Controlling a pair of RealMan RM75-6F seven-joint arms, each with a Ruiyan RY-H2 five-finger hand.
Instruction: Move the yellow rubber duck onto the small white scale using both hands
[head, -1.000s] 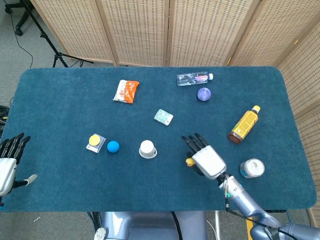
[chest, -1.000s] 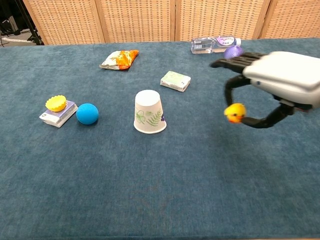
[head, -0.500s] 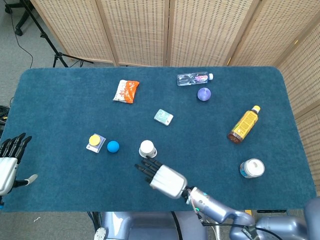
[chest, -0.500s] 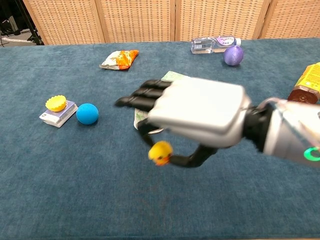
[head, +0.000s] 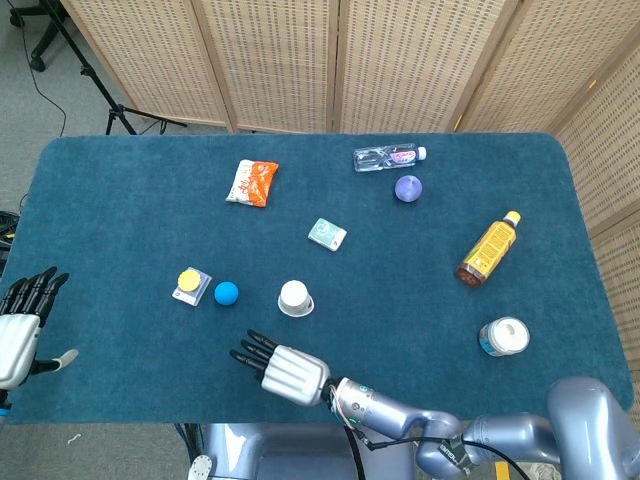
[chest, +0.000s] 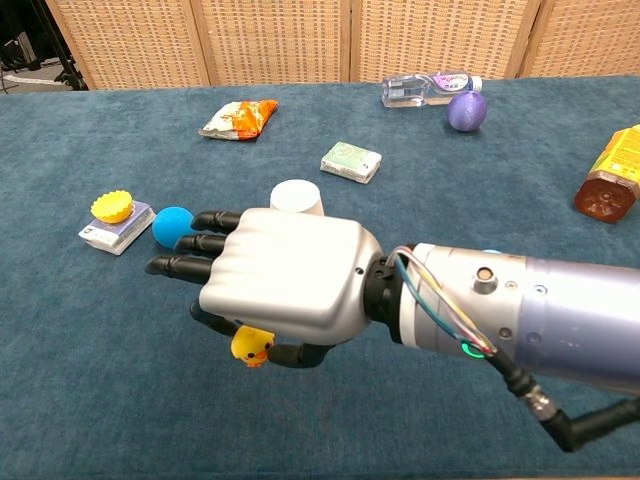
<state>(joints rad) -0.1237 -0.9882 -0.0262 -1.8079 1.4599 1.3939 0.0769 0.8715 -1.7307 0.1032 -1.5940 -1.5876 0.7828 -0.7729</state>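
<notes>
Chest view: my right hand reaches across toward the left side of the blue table, palm down, fingers stretched out toward the blue ball. The yellow rubber duck is pinched under the palm between my thumb and a finger, held above the cloth, not resting on it. The small white scale sits near the left edge with a yellow scalloped cap on top of it, the blue ball just beside it on the right. The duck is near the scale but apart from it. A white paper cup stands upside down right behind my right hand, partly hidden by it. Further back: a small green packet, an orange snack bag, a clear water bottle lying down with a purple ball just beside it. An orange drink bottle lies at the right edge. Head view: my left hand is at the table's left edge, fingers spread, holding nothing, well apart from the scale. The right hand is near the front edge; the duck is hidden under it here. A silver can stands at the right front.
</notes>
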